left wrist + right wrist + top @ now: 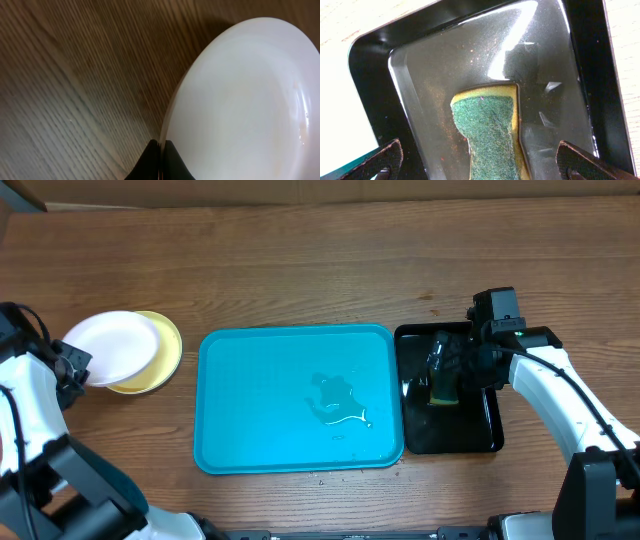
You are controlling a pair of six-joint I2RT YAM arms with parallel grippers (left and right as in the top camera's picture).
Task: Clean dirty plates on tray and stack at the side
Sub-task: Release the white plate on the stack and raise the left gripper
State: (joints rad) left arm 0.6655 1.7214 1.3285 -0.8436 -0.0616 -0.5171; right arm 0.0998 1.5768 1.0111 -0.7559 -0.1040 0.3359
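Left gripper [72, 366]: sitting well left of the large turquoise rectangular plastic tray [230, 360], its jaws pinching narrowly on the rim of a round white plate [108, 345] (the black fingertips [150, 161] are meeting at the plate's edge).
White plate: held up left of the turquoise tray, apart from it, over a pale yellow-green round plate [168, 358].
Turquoise tray: carrying a clear puddle of water [340, 405] right of its middle.
Glossy black rectangular tray [470, 432]: sitting just beside the turquoise tray's right edge, holding a yellow sponge with a green scouring face [490, 132].
Right gripper [442, 370]: hovering right of the turquoise tray, jaws standing wide either side of the sponge.
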